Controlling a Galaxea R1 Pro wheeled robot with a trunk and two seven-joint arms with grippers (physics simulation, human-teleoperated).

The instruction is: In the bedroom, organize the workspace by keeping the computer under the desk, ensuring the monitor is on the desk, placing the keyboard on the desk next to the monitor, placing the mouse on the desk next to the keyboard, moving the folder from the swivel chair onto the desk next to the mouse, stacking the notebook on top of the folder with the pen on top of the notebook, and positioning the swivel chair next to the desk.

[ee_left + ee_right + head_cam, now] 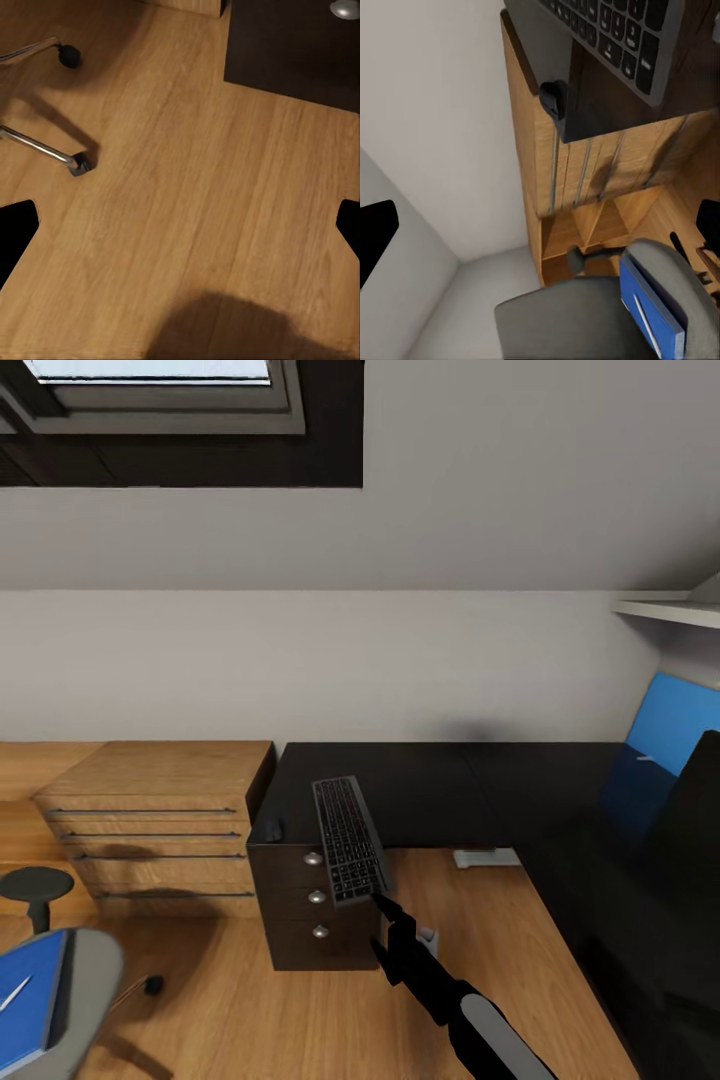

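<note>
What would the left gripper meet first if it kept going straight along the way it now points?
Most likely the bare wooden floor. The left wrist view looks along the open fingers at floorboards, with nothing between them. The swivel chair's base leg and the desk's drawer unit lie off to the sides. Depth is unclear.
</note>
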